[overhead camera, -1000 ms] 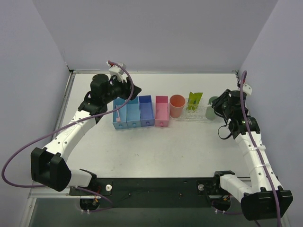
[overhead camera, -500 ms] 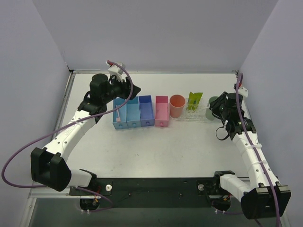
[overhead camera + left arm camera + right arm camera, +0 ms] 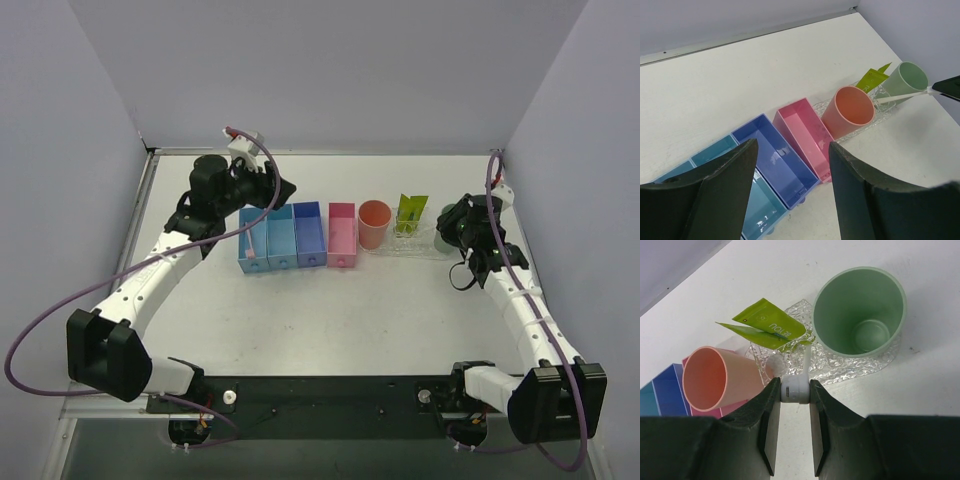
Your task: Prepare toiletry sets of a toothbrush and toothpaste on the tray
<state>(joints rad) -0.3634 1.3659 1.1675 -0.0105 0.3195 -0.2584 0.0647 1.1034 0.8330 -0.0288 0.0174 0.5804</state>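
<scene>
My right gripper [image 3: 452,224] [image 3: 795,390] is shut on the thick white end of a toothbrush [image 3: 796,389]. Its thin stick points at the clear bumpy tray [image 3: 840,371] between the two cups, and shows in the left wrist view [image 3: 902,95]. Two lime-yellow toothpaste tubes [image 3: 767,322] [image 3: 410,212] stand on the tray [image 3: 415,247]. A second toothbrush [image 3: 248,243] lies in the leftmost blue bin. My left gripper [image 3: 284,190] [image 3: 792,146] is open and empty above the blue bins.
A green cup [image 3: 860,310] stands on the tray's right end. A salmon cup [image 3: 374,223] [image 3: 715,382] stands at its left end. Left of it come a pink box [image 3: 342,235] and three blue bins [image 3: 295,237] in a row.
My right gripper has moved left and a little away from the base with the toothbrush, coming over the tray's right end by the green cup. The left arm has barely moved.
</scene>
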